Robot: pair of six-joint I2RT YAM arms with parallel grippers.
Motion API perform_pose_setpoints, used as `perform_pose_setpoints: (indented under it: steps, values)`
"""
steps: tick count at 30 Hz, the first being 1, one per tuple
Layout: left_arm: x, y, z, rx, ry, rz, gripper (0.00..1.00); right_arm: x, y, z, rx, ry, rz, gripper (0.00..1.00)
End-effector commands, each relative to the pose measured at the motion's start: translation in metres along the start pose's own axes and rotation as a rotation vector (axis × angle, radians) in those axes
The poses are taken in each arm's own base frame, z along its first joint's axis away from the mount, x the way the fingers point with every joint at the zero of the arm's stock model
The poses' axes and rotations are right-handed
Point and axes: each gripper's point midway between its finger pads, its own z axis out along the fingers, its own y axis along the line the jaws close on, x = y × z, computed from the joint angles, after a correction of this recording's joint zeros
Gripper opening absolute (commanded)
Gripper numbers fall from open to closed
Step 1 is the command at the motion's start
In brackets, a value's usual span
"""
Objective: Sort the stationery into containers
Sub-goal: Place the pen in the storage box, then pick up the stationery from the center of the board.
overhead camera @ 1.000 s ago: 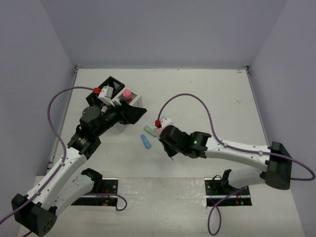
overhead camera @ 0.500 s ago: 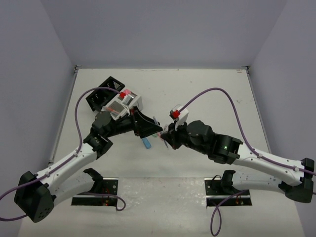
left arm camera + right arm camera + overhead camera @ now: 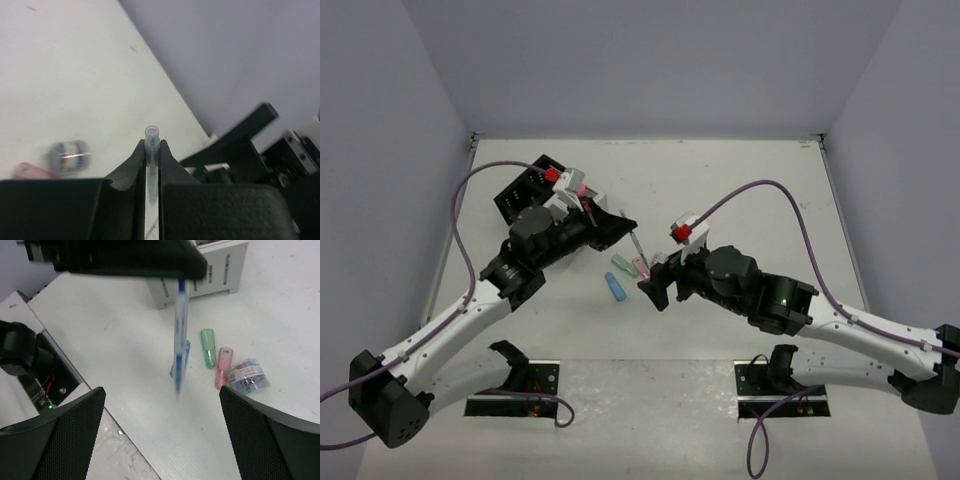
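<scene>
Blue-cored pen [image 3: 152, 134] is clamped in our left gripper [image 3: 151, 150] above the table [image 3: 120, 345]; our right gripper [image 3: 160, 435] gapes empty over the pink stick's near end.

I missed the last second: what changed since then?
The left gripper swung to the middle, shut on the pen and pulled it back toward the white box. The right gripper drew back, open. The blue stick, green stick and pink stick stayed put.
</scene>
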Motion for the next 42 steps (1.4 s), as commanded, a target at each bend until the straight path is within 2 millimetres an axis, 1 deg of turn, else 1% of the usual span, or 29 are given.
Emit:
perform_pose_setpoints:
  steps: [1,4,6,7,8,10,11,12,14,15,18,20,21,22,23,24,25,26,27,28,29,30,31,32,33,35,36,40,42]
  values:
    - [-0.078,0.086,-0.062,-0.658,-0.331,0.143,0.0,-0.007,-0.022,-0.008,0.098,-0.068,0.036,0.99]
    - [-0.112,0.12,-0.118,-0.987,-0.568,0.154,0.0,0.008,-0.028,-0.005,0.122,-0.043,0.049,0.99]
    - [-0.126,0.125,-0.134,-1.06,-0.675,0.162,0.0,0.017,-0.031,-0.002,0.134,-0.02,0.055,0.99]
    - [-0.127,0.131,-0.142,-1.109,-0.701,0.168,0.0,0.019,-0.032,-0.001,0.137,-0.017,0.055,0.99]
    - [-0.133,0.138,-0.152,-1.17,-0.761,0.181,0.0,0.024,-0.034,0.002,0.147,-0.001,0.057,0.99]
    - [-0.146,0.151,-0.162,-1.235,-0.81,0.195,0.0,0.032,-0.035,0.007,0.157,0.021,0.061,0.99]
    - [-0.148,0.16,-0.162,-1.25,-0.81,0.194,0.0,0.036,-0.036,0.009,0.161,0.032,0.061,0.99]
    - [-0.148,0.172,-0.152,-1.236,-0.789,0.192,0.0,0.039,-0.036,0.01,0.163,0.041,0.066,0.99]
    - [-0.147,0.197,-0.15,-1.257,-0.761,0.177,0.0,0.046,-0.037,0.014,0.165,0.061,0.069,0.99]
    - [-0.142,0.205,-0.146,-1.263,-0.738,0.171,0.0,0.049,-0.037,0.016,0.168,0.071,0.07,0.99]
    - [-0.127,0.218,-0.14,-1.271,-0.704,0.148,0.0,0.052,-0.04,0.021,0.185,0.088,0.073,0.99]
    - [-0.118,0.222,-0.137,-1.251,-0.686,0.144,0.25,0.053,-0.044,0.026,0.209,0.097,0.086,0.99]
    - [-0.116,0.223,-0.136,-1.245,-0.68,0.143,0.45,0.056,-0.046,0.03,0.212,0.112,0.087,0.99]
    - [-0.114,0.224,-0.134,-1.238,-0.669,0.14,0.69,0.055,-0.047,0.033,0.212,0.122,0.094,0.99]
    - [-0.112,0.224,-0.133,-1.23,-0.656,0.137,0.94,0.053,-0.049,0.036,0.213,0.129,0.102,0.99]
    - [-0.112,0.221,-0.131,-1.216,-0.645,0.133,1.0,0.052,-0.05,0.039,0.211,0.138,0.106,0.98]
    - [-0.112,0.216,-0.128,-1.189,-0.632,0.125,1.0,0.053,-0.053,0.045,0.22,0.157,0.11,0.93]
    - [-0.114,0.211,-0.125,-1.156,-0.625,0.12,1.0,0.047,-0.052,0.05,0.211,0.168,0.118,0.88]
    - [-0.112,0.207,-0.123,-1.134,-0.601,0.122,1.0,0.052,-0.055,0.054,0.22,0.2,0.127,0.82]
    - [-0.111,0.201,-0.121,-1.105,-0.579,0.123,1.0,0.059,-0.063,0.058,0.252,0.237,0.145,0.76]
    - [-0.114,0.188,-0.117,-1.047,-0.554,0.127,1.0,0.06,-0.069,0.067,0.287,0.275,0.173,0.71]
    - [-0.114,0.18,-0.116,-1.02,-0.539,0.131,1.0,0.06,-0.077,0.074,0.322,0.307,0.189,0.68]
    - [-0.116,0.17,-0.112,-0.973,-0.521,0.131,1.0,0.064,-0.09,0.076,0.366,0.345,0.191,0.68]
    - [-0.118,0.154,-0.107,-0.904,-0.487,0.134,1.0,0.07,-0.102,0.081,0.397,0.397,0.165,0.7]
    - [-0.117,0.141,-0.105,-0.852,-0.457,0.144,1.0,0.075,-0.106,0.086,0.395,0.445,0.126,0.77]
    - [-0.117,0.12,-0.104,-0.768,-0.421,0.165,1.0,0.078,-0.104,0.095,0.356,0.515,0.068,0.95]
    - [-0.117,0.114,-0.105,-0.75,-0.416,0.168,1.0,0.079,-0.103,0.098,0.348,0.538,0.059,0.99]
    - [-0.112,0.097,-0.112,-0.706,-0.374,0.185,1.0,0.098,-0.119,0.104,0.482,0.627,0.107,0.99]
    - [-0.107,0.09,-0.11,-0.661,-0.352,0.191,1.0,0.098,-0.131,0.105,0.618,0.565,0.206,0.99]
